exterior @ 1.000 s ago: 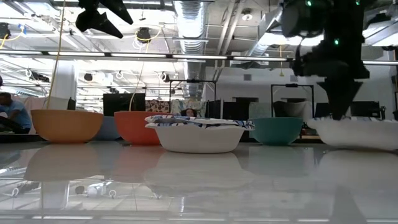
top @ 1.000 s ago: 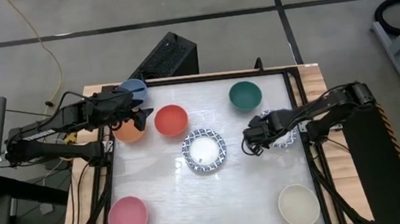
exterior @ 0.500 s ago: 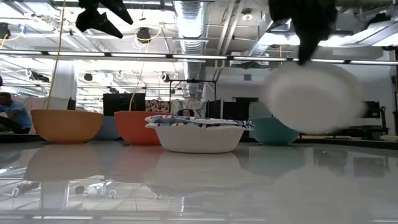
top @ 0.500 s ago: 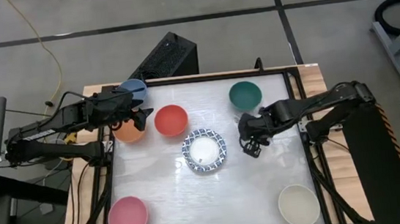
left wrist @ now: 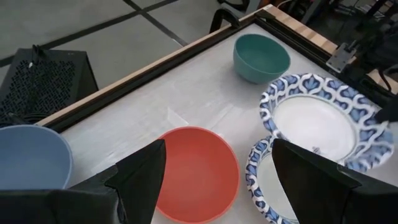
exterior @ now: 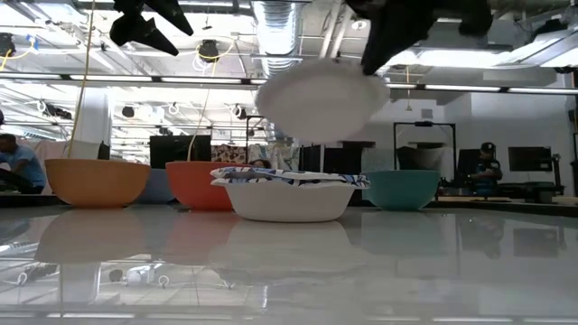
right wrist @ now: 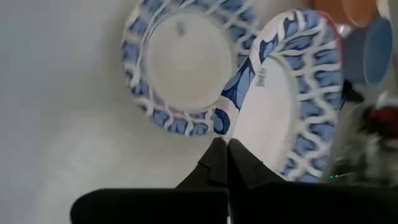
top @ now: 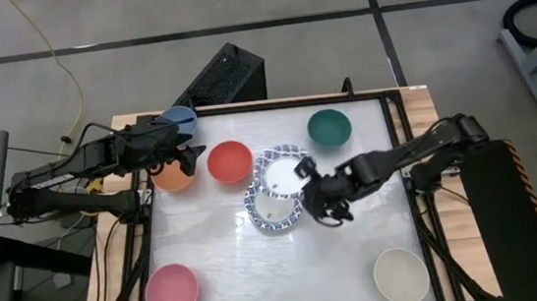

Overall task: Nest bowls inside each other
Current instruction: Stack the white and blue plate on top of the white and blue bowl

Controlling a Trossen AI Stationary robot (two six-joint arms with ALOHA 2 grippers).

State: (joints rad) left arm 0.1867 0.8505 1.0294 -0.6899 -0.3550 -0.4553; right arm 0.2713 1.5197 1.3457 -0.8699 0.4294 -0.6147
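My right gripper (top: 302, 174) is shut on a white bowl with a blue patterned rim (top: 280, 168). The bowl hangs tilted over a second patterned bowl (top: 270, 210), which rests on its base at the table's middle. From the low view the held bowl (exterior: 316, 97) shows clear above the resting one (exterior: 289, 194). My left gripper (top: 188, 159) hovers open at the far left, between the orange bowl (top: 173, 178) and the red bowl (top: 230, 161). The blue (top: 179, 119), green (top: 329, 127), pink (top: 171, 290) and cream (top: 401, 275) bowls stand apart. My right gripper pinches the patterned bowl's rim (right wrist: 221, 122) between its two fingers, on the side toward the table's right. The fingers slant down from the table's right. The bowl is lifted clear and tilted above the resting patterned bowl (right wrist: 180, 65).
A raised dark frame (top: 402, 148) and wooden border run along the table's edges. A black box (top: 225, 76) sits beyond the far edge. Bare tabletop (top: 280, 273) lies between the pink and cream bowls.
My right gripper has risen from the table's right edge and travelled toward the left with the patterned bowl, rolling its wrist. The bowl has been lifted clear, tipped, and now hangs over the middle patterned bowl.
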